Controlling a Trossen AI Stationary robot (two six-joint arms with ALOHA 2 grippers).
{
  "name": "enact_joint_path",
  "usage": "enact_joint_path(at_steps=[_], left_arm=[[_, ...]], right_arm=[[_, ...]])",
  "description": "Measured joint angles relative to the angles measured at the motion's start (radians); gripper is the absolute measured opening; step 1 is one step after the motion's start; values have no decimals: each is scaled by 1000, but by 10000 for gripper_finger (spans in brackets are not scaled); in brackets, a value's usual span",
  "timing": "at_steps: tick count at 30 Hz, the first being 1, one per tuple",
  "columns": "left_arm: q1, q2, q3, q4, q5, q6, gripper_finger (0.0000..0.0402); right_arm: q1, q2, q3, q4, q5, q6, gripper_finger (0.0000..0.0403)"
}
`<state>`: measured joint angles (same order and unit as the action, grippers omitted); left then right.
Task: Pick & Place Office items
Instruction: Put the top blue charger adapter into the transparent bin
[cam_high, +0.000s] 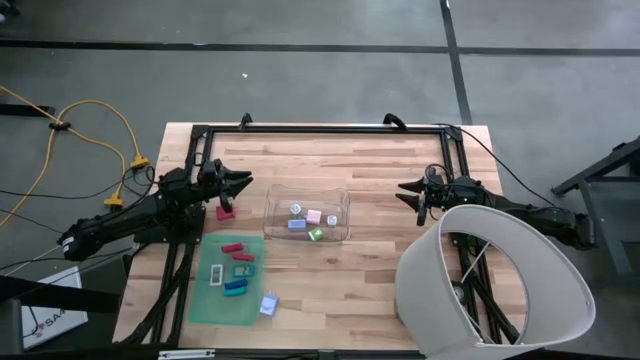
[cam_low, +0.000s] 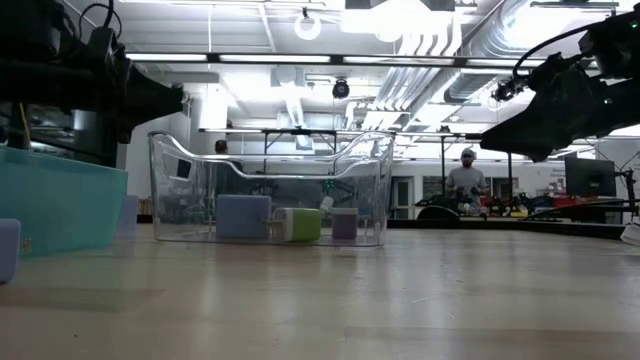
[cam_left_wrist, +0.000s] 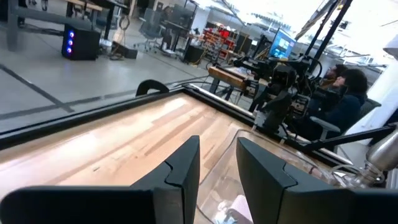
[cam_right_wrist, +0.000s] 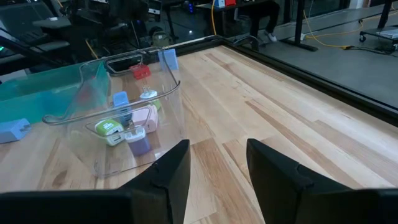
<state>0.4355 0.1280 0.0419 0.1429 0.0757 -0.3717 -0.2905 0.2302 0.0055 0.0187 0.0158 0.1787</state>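
We hold our left jaws slightly apart and empty above the desk, pointing toward three o'clock at the clear bin. The nearest loose office item, a red piece, lies just at their seven o'clock; more wait on the green mat at six. Right jaws, apart and empty, sit farther off.

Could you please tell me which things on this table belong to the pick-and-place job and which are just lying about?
Job:
- office items on the green mat
- office items in the clear bin
- red piece by the left gripper
- pale blue piece off the mat

Lying about:
- white lamp shade
- yellow cable
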Motion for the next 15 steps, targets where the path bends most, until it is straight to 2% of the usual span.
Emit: enact_joint_path(at_steps=[5,9,15], left_arm=[[0,12,80,-111,-31,14,102],[0,75,198,-316,-160,9,102],[0,255,348,-487,-308,-92,102]], right_arm=[[0,0,0,0,0,0,144],[0,0,0,0,0,0,144],[0,0,0,0,0,0,144]])
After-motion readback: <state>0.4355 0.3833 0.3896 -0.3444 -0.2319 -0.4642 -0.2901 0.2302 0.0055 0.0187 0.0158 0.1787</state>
